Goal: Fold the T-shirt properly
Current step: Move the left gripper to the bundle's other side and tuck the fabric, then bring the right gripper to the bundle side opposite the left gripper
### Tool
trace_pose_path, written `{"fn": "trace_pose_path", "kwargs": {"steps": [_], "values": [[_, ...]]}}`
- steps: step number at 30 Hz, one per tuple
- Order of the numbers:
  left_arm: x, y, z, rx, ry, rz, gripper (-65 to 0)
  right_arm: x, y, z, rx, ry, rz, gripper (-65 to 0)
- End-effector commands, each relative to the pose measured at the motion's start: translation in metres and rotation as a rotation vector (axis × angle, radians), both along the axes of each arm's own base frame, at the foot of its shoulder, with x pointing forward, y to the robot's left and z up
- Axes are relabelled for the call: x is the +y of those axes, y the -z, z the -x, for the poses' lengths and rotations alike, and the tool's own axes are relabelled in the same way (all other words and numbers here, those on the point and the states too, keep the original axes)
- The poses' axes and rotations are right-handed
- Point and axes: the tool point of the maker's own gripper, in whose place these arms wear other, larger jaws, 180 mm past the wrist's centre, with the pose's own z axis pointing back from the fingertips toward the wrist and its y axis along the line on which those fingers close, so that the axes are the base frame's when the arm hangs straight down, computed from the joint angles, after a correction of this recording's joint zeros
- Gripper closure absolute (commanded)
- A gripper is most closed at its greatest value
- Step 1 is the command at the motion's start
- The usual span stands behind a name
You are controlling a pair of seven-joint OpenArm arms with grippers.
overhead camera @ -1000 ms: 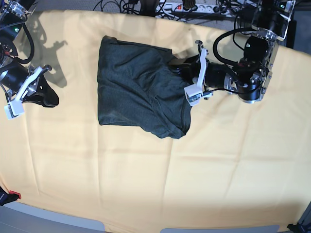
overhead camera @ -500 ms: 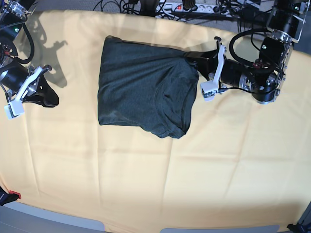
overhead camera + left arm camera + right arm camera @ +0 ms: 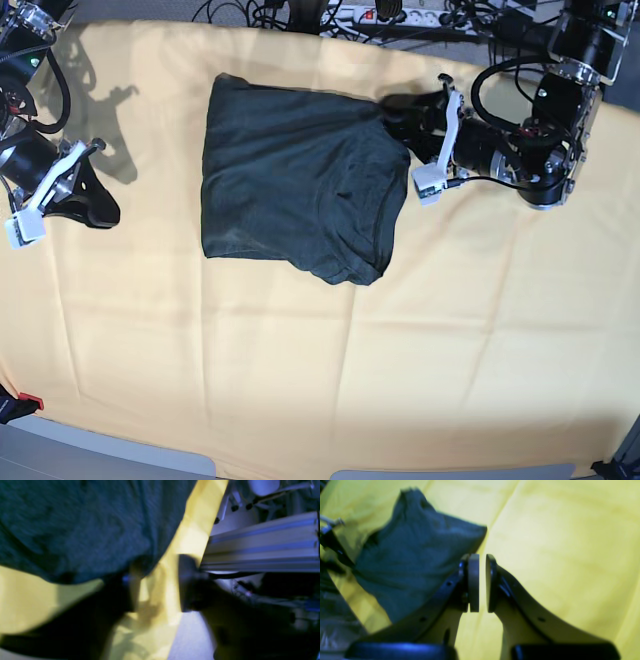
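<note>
One large pale yellow cloth (image 3: 300, 380) covers the whole table, and on its far middle lies the dark charcoal-green knit T-shirt (image 3: 290, 195), already folded into a compact block. The block looks roughly square, so its long axis is hard to call; it seems to run near to far, with the straighter edge on the left and a rounded, doubled edge with the bulkier folds at the near right.

Judging by that, the step in hand is letting go of the far-right corner cleanly. The left gripper (image 3: 440, 135) sits right at that corner with its jaws apart; in its blurred wrist view I cannot tell whether a finger touches the fabric. It should back off to the right, low and straight, without dragging the top layer, and the near-right bulge may want smoothing.

The right gripper (image 3: 480, 582) hovers well to the left of the shirt, pads nearly together with only a thin gap, holding nothing.
</note>
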Motion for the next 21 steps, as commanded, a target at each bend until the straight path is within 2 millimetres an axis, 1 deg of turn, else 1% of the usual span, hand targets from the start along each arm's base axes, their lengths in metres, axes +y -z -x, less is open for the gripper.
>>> {"fn": "trace_pose_path", "kwargs": {"steps": [1,2,3,6,7,8,9,10,11,15,18,21], "values": [[-0.002,-0.011,-0.007,-0.025,-0.004,0.027,-39.3,0.005,-0.017,-0.006,-0.066,-0.020,-0.011,-5.4],[-0.002,-0.012,-0.008,-0.031,-0.002,0.027,-42.9,0.009,-0.018,-0.009,-0.072,-0.033,-0.012,-3.5],[-0.002,-0.013,-0.009,-0.038,0.001,0.029,-43.5,0.013,-0.019,-0.011,-0.075,-0.048,-0.010,-0.4],[-0.008,-0.025,-0.010,-0.075,0.033,0.072,-42.6,0.029,-0.018,-0.023,-0.081,-0.095,0.027,0.0],[-0.012,-0.031,-0.009,-0.086,0.049,0.100,-39.6,0.034,-0.017,-0.028,-0.090,-0.105,0.049,0.0],[-0.016,-0.038,-0.006,-0.099,0.069,0.128,-33.3,0.038,-0.016,-0.034,-0.097,-0.115,0.078,0.0],[-0.020,-0.043,-0.003,-0.107,0.085,0.152,-23.2,0.042,-0.015,-0.039,-0.105,-0.124,0.110,0.0],[-0.023,-0.047,0.000,-0.105,0.094,0.178,-10.2,0.045,-0.012,-0.045,-0.109,-0.134,0.141,0.0],[-0.027,-0.050,0.003,-0.100,0.099,0.198,0.0,0.049,-0.010,-0.050,-0.111,-0.151,0.164,0.0],[-0.045,-0.053,0.011,-0.084,0.105,0.263,0.0,0.061,0.012,-0.068,-0.048,-0.230,0.219,0.0],[-0.055,-0.055,0.016,-0.073,0.104,0.300,0.0,0.061,0.032,-0.084,0.018,-0.255,0.255,0.0],[-0.063,-0.060,0.022,-0.078,0.119,0.327,0.0,0.060,0.041,-0.102,0.045,-0.252,0.246,0.0]]}}
